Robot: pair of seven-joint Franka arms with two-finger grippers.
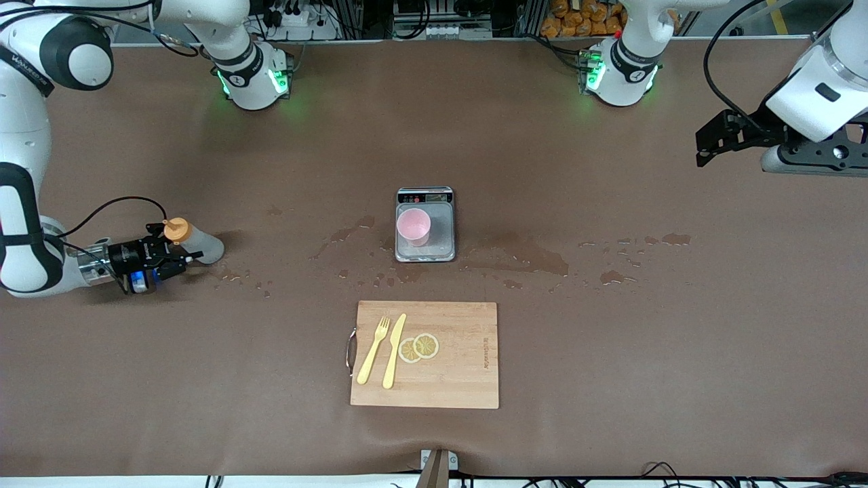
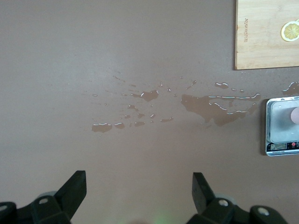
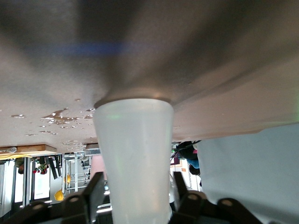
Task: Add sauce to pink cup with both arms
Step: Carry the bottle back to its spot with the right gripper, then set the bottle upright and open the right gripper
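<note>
The sauce bottle (image 1: 198, 242), translucent white with an orange cap (image 1: 176, 230), rests with its base on the table at the right arm's end. My right gripper (image 1: 182, 247) reaches in level with the table, open, with the bottle (image 3: 135, 149) between its fingers (image 3: 95, 186) and a thin gap on each side. The pink cup (image 1: 413, 227) stands upright on a small scale (image 1: 442, 237) at mid-table. My left gripper (image 1: 712, 144) hangs open and empty over the left arm's end of the table; its wrist view shows its fingers (image 2: 77, 184) wide apart above bare cloth, with the scale (image 2: 280, 126) at the edge.
A wooden cutting board (image 1: 461, 359) lies nearer the front camera than the scale, carrying a yellow fork (image 1: 374, 350), a yellow knife (image 1: 394, 350) and two lemon slices (image 1: 419, 348). Wet patches (image 1: 525, 257) spread over the brown cloth beside the scale.
</note>
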